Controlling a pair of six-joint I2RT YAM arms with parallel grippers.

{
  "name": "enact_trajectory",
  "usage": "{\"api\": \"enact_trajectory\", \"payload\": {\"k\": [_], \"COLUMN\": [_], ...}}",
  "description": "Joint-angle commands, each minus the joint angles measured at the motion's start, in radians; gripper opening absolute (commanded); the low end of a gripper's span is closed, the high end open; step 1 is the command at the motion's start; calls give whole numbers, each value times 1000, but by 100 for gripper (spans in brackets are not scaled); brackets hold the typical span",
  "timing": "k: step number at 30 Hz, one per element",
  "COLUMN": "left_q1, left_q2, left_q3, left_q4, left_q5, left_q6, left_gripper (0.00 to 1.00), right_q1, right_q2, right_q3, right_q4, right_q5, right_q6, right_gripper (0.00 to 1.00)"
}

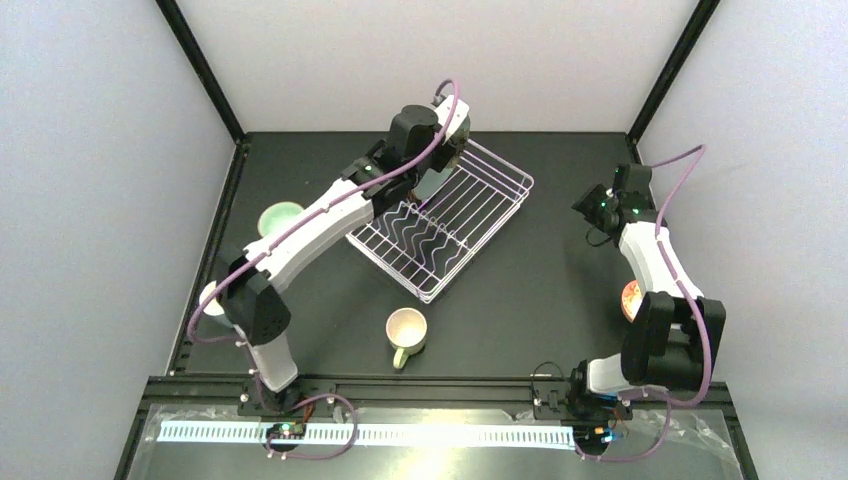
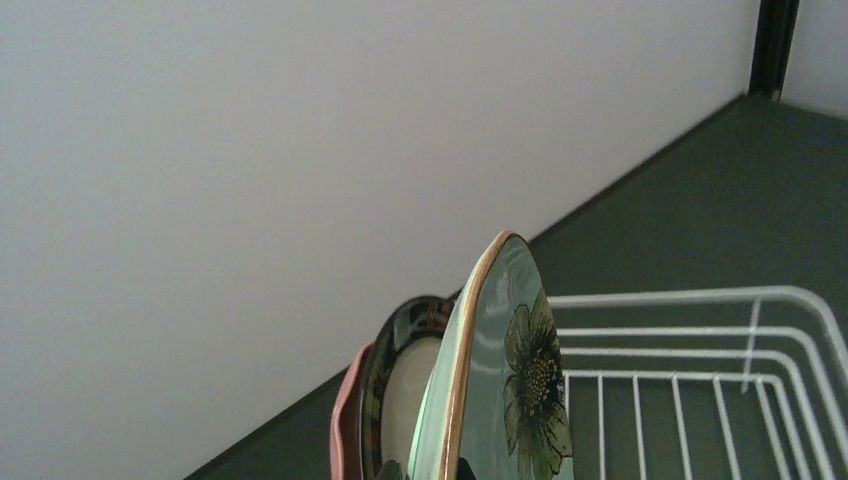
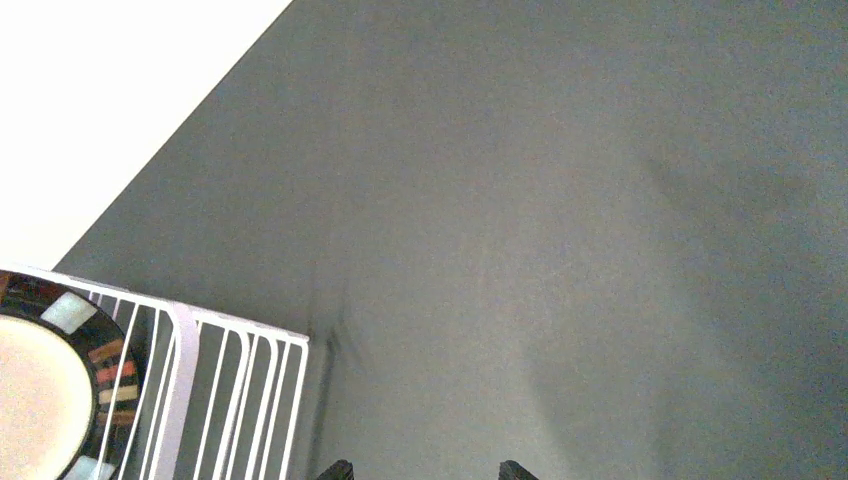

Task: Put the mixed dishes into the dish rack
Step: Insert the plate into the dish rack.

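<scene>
step: flowered plate (image 2: 505,400) to be held upright over rack (image 2: 700,297); released once seated | left gripper (image 2: 428,470): pinching flowered plate | right gripper (image 3: 422,472): spread

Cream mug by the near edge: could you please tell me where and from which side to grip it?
Take the cream mug by its far rim, from above, one finger inside, I'd say: it stands upright, mouth up, with its handle on the near side.
</scene>
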Motion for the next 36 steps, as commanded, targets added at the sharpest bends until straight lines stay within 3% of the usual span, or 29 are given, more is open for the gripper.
{"api": "enact_trajectory", "payload": {"k": [1,12,36], "left_q1": [42,79,105], "left_q2": [41,145,241], "left_q3": [10,-13,-92], "left_q4": [184,272,408], "left_q5": [69,131,221], "left_q6": [113,235,276], "left_gripper": [1,1,1], "right_q1": [12,47,75], "right_q2": [42,86,91], "right_q3": [-18,-39,-82], "right_q4": [125,254,352], "right_q5": [-3,14,54], "right_q6": [-12,-4,-33], "right_gripper": [83,82,82]}}
